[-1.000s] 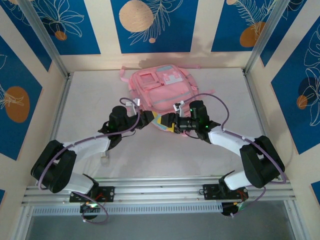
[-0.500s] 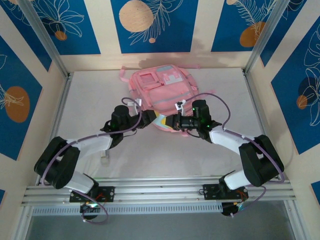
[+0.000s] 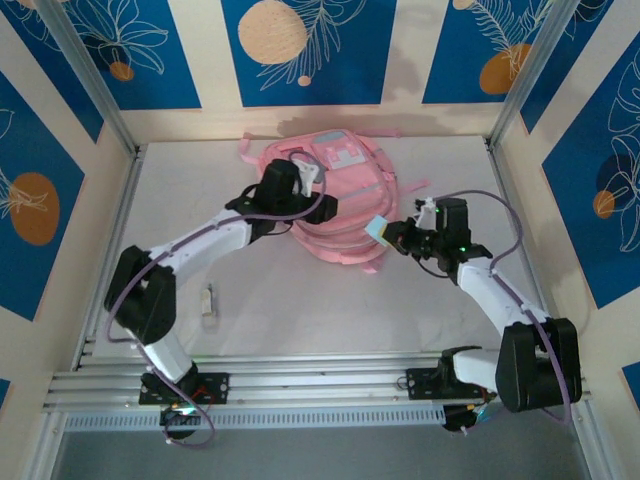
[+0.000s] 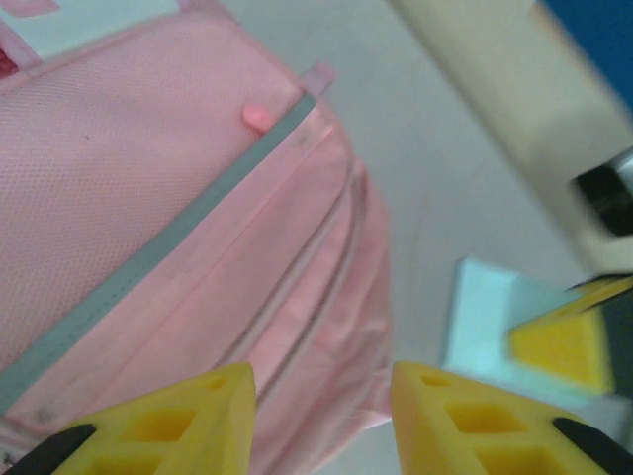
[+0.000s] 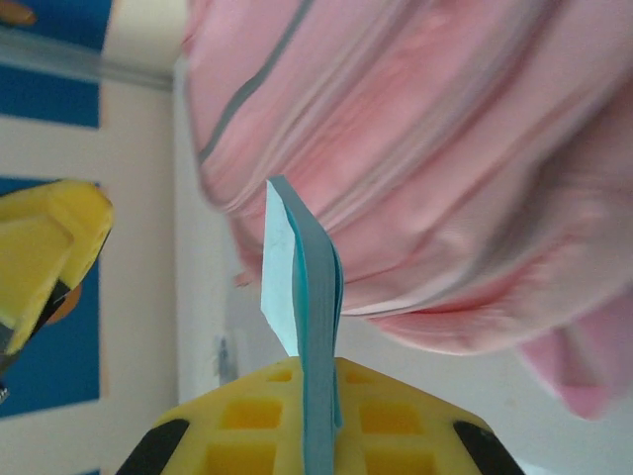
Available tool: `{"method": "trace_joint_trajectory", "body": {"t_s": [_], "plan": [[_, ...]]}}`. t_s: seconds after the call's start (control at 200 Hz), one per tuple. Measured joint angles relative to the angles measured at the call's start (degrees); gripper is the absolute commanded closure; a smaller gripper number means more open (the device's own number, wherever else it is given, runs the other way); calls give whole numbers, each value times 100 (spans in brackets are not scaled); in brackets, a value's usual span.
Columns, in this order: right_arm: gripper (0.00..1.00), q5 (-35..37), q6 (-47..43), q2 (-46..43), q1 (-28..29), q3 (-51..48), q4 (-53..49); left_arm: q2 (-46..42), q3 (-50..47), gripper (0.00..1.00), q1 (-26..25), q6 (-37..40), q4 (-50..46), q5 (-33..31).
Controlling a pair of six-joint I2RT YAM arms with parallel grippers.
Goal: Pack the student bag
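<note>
Our right gripper pinches a thin blue booklet just right of the student bag lying flat beneath our left gripper, whose parted, empty fingers we should use to spread an opening first

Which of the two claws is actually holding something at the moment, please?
The right claw: it is clamped on a thin light-blue notebook beside the pink student bag. The left claw hangs open over the bag with nothing between its fingers.
</note>
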Motion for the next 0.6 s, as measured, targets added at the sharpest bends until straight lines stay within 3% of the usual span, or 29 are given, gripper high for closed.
{"method": "trace_joint_trajectory", "body": {"t_s": [0.32,0.6], "plan": [[100,72,-149,-219,-538,0,-466,1504,1368,47,-275,1965,-1355,-1215],[100,-57,-146,-219,-603,-2,-463,1805,1836,47,-328,2583,-1687,-1672]]}}
